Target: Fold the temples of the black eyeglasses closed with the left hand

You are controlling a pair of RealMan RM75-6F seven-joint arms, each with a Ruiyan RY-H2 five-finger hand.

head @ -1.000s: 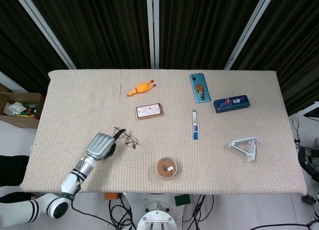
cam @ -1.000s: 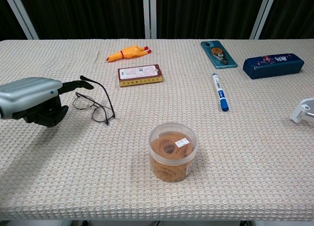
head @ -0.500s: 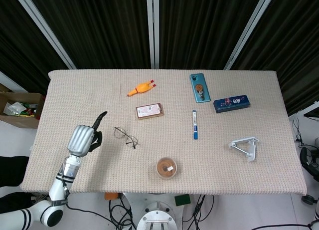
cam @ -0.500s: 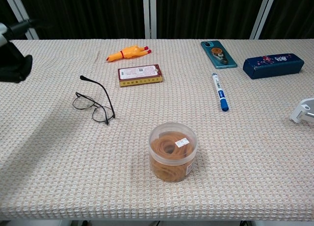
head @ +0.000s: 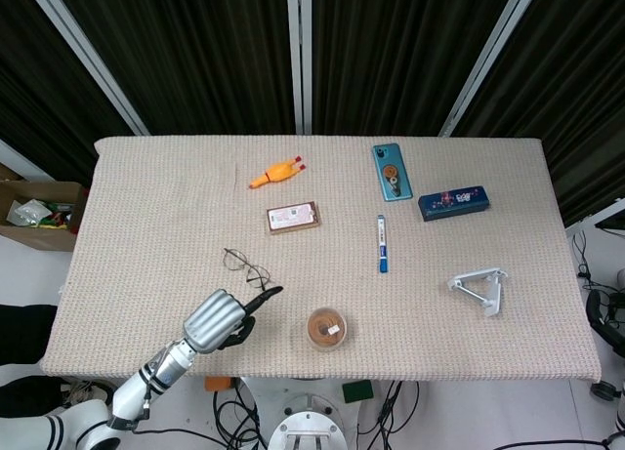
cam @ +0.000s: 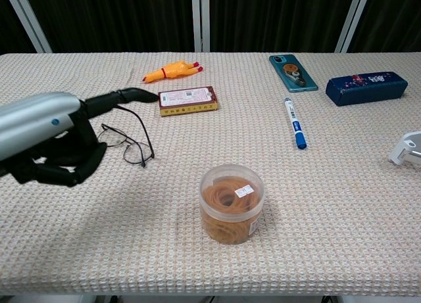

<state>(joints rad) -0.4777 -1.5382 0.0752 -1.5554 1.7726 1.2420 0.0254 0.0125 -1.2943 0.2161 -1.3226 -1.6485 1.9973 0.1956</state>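
Black eyeglasses [head: 245, 267] lie on the woven surface [head: 146, 196], left of the round tub of rubber bands [head: 326, 328] and a little farther back. The frame's long axis runs diagonally, from back-left to front-right, and one temple stands open, rising toward the back. The left hand [head: 220, 319] hangs just left of the tub, in front of the eyeglasses, most fingers curled in, one black finger stretched to the right, past them. It grips nothing; that fingertip does not touch the frame.
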